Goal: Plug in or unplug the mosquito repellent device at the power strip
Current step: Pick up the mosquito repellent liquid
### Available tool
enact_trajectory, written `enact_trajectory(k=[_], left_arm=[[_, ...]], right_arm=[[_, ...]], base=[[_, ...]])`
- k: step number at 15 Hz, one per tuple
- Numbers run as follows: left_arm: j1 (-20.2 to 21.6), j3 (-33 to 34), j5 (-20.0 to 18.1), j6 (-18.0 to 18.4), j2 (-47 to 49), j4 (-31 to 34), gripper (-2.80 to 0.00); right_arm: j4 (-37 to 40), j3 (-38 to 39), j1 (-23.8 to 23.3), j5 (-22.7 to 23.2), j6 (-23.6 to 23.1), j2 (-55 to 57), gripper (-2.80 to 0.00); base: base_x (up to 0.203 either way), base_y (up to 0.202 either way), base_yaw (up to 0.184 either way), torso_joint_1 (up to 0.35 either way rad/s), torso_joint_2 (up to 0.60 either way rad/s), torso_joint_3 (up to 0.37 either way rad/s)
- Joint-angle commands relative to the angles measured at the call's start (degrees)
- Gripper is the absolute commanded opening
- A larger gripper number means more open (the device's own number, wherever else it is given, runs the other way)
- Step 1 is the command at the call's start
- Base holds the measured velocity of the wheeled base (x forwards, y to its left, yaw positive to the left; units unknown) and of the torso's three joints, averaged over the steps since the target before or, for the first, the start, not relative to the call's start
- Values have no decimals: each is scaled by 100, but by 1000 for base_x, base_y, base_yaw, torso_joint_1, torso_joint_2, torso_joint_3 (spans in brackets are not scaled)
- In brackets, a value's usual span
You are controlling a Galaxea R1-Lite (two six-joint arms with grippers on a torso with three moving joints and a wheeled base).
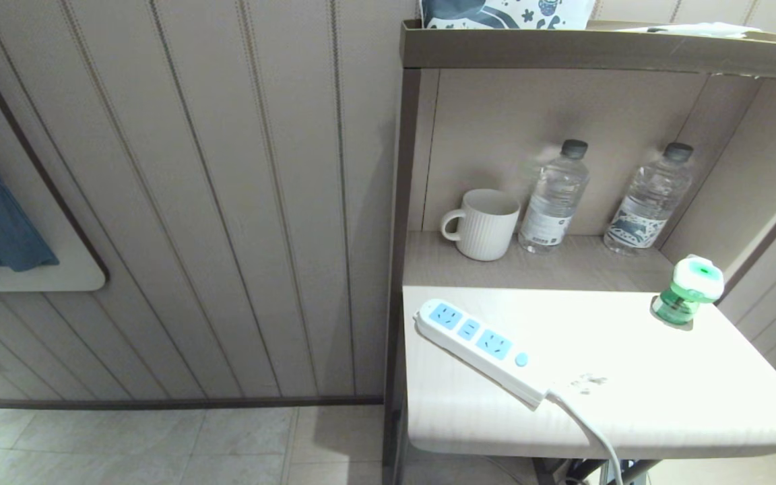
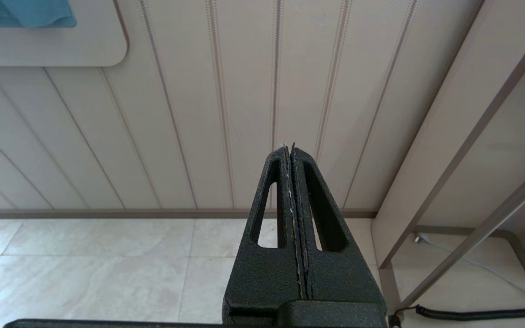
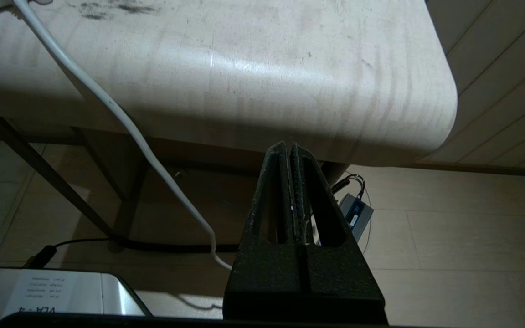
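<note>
Repellent [image 1: 688,291] is standing unplugged at the desk's [image 1: 630,404] right edge, upper right of the strip [image 1: 479,350]; right gripper [image 3: 290,148], pressed together, is hanging below.

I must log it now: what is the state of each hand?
Left hand: closed, holding nothing.
Right hand: closed, holding nothing, below the table edge.

power strip [image 1: 479,347] on table [image 1: 664,397], device [image 1: 688,289] far right
</note>
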Motion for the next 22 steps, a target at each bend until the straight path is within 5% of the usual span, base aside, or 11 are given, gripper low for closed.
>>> enact_trajectory(k=[1, 7, 12, 15, 17, 22], left_arm=[[1, 1, 2, -4, 9, 1, -280], [1, 1, 2, -3, 9, 1, -280], [1, 1, 2, -4, 9, 1, -280], [1, 1, 2, 1, 9, 1, -280], [1, 1, 2, 3, 9, 1, -280], [1, 1, 2, -5, 9, 1, -280]], right_arm=[[-15, 146, -41, 13, -73, -341, -280], [148, 144, 509, -34, -121, -481, -280], [835, 73, 948, -536, -218, -1914, -280], [920, 146, 967, -543, 55, -1914, -280], [1129, 137, 969, -590, 645, -1914, -280], [1079, 146, 969, -771, 861, -1914, -280]], base=[[0, 0, 0, 0, 0, 0], [0, 0, 0, 0, 0, 0], [0, 0, 0, 0, 0, 0], [0, 0, 0, 0, 0, 0], [0, 0, 0, 0, 0, 0], [0, 0, 0, 0, 0, 0]])
